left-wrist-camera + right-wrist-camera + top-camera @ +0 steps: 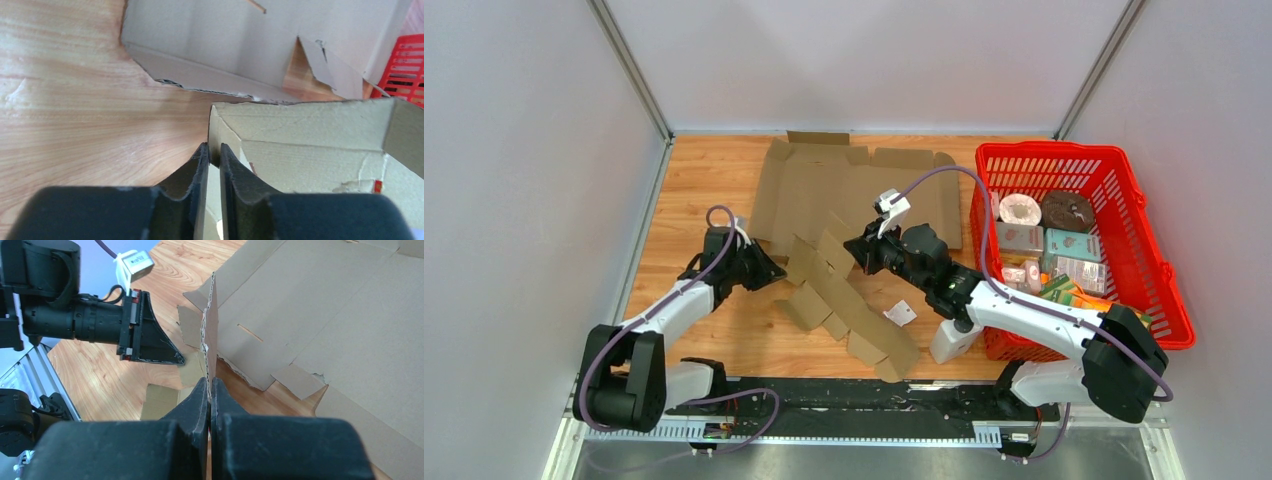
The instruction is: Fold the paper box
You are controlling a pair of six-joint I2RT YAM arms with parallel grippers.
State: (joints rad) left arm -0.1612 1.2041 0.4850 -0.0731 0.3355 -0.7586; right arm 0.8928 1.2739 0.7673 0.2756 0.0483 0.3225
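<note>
The paper box [844, 300] is a brown, partly folded cardboard strip lying slantwise on the wooden table between my arms. My left gripper [776, 272] reaches its left end. In the left wrist view the left gripper [214, 150] pinches the box's upright corner wall [310, 145]. My right gripper [854, 248] sits at the box's upper edge. In the right wrist view the right gripper [210, 382] is shut on a thin flap [211, 335] standing on edge.
A larger flat cardboard sheet [824, 190] lies behind the box, close to the back wall. A red basket [1049, 150] with packaged goods stands at the right. A small white tag [902, 313] lies near the box. The left arm [85, 320] shows in the right wrist view.
</note>
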